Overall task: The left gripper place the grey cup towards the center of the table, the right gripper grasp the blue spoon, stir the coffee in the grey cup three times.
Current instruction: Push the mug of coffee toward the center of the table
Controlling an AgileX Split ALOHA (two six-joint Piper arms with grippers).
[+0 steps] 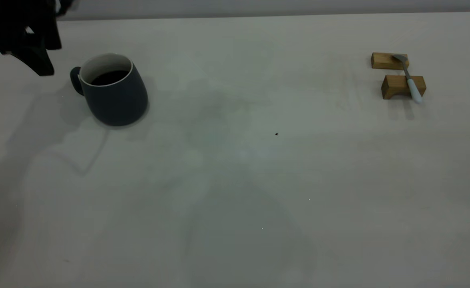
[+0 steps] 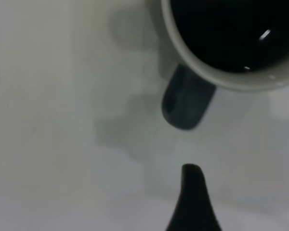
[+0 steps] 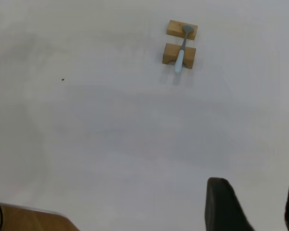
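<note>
The grey cup (image 1: 117, 98) stands upright at the table's (image 1: 235, 180) left, holding dark coffee (image 1: 109, 77). Its loop handle (image 1: 75, 80) points toward my left gripper (image 1: 47, 58), which hovers just left of the handle, open and empty. In the left wrist view the handle (image 2: 185, 103) and the cup's white rim (image 2: 216, 79) lie ahead of one black finger (image 2: 191, 192). The blue spoon (image 1: 410, 82) rests across two wooden blocks at the far right, also seen from the right wrist as the spoon (image 3: 180, 58). My right gripper (image 3: 259, 204) is far from it, open and empty, and out of the exterior view.
Two small wooden blocks (image 1: 389, 61) (image 1: 397, 86) hold the spoon off the table. A tiny dark speck (image 1: 276, 134) lies near the middle. A brown wooden edge (image 3: 29, 219) shows at a corner of the right wrist view.
</note>
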